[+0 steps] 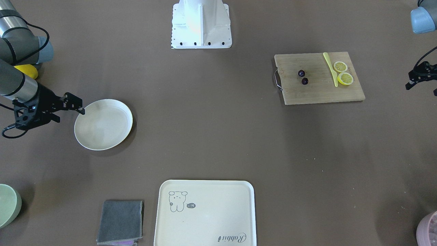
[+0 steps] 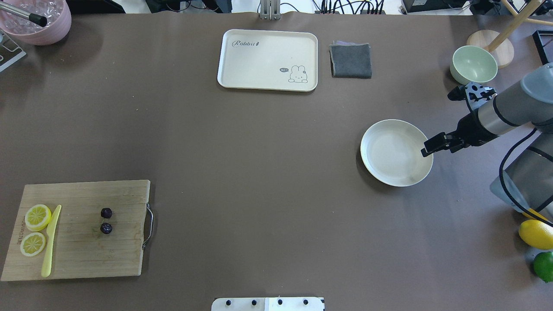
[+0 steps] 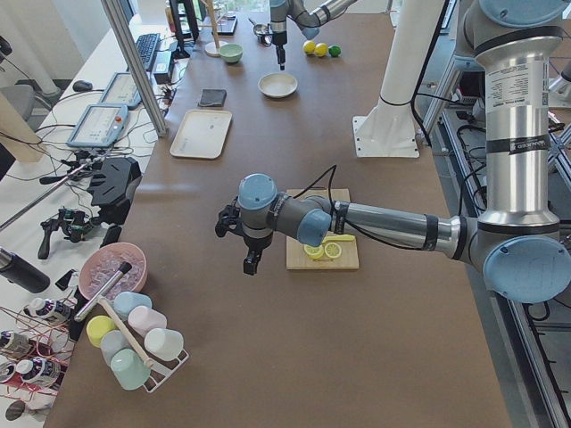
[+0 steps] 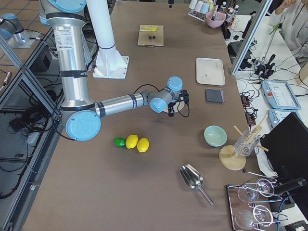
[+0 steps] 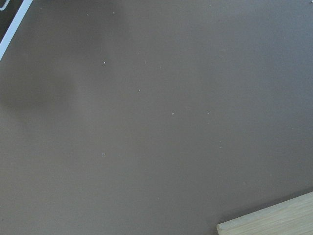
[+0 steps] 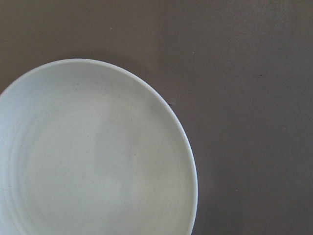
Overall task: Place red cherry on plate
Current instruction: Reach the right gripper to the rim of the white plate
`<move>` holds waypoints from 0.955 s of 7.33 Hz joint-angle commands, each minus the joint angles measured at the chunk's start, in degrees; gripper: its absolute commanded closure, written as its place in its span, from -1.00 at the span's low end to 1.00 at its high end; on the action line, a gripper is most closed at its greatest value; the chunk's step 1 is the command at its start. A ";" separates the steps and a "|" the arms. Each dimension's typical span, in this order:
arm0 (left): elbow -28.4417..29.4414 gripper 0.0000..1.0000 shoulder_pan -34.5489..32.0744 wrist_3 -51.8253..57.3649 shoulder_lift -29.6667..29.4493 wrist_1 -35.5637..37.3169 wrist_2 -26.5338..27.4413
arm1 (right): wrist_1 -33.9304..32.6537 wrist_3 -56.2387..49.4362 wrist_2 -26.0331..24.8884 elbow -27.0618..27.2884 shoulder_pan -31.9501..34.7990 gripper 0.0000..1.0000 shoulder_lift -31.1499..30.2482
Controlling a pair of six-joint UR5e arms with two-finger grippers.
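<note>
Two tiny dark maroon cherries [image 2: 106, 220] lie on a wooden cutting board [image 2: 86, 255] at the near left of the overhead view, also visible as cherries [image 1: 303, 77] in the front view. The round cream plate [image 2: 391, 151] sits empty on the right side and fills the right wrist view as plate [image 6: 98, 156]. My right gripper [image 2: 428, 149] hovers at the plate's rim, apparently open and holding nothing. My left gripper [image 1: 421, 87] hangs beside the board, off its far end from the cherries, open and empty; it is also seen as left gripper [image 3: 239, 245].
Two lemon slices [image 2: 36, 217] and a yellow knife [image 2: 51, 242] share the board. A rectangular cream tray [image 2: 268, 60], grey cloth [image 2: 351, 60] and pale green bowl [image 2: 474, 65] lie at the far side. A lemon [image 2: 535, 233] and lime [image 2: 543, 265] sit near right. Pink bowl [image 2: 41, 21] far left.
</note>
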 commanded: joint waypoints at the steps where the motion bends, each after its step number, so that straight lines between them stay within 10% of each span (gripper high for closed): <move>1: -0.01 -0.96 0.03 -3.40 0.40 -1.75 -0.02 | 5.37 4.16 -1.00 -3.64 -2.04 -0.98 1.79; 2: 0.42 -0.96 0.20 -3.66 0.84 -3.94 -0.02 | 5.37 4.96 -1.17 -4.51 -2.22 -0.89 2.59; 4: 0.25 -0.95 0.20 -7.06 0.85 -3.97 0.07 | 5.45 5.06 -2.40 -5.48 -2.13 0.78 2.94; 7: 0.42 -0.95 0.20 -7.70 0.15 -3.88 0.68 | 5.81 10.33 -2.23 -3.91 -2.04 1.00 3.03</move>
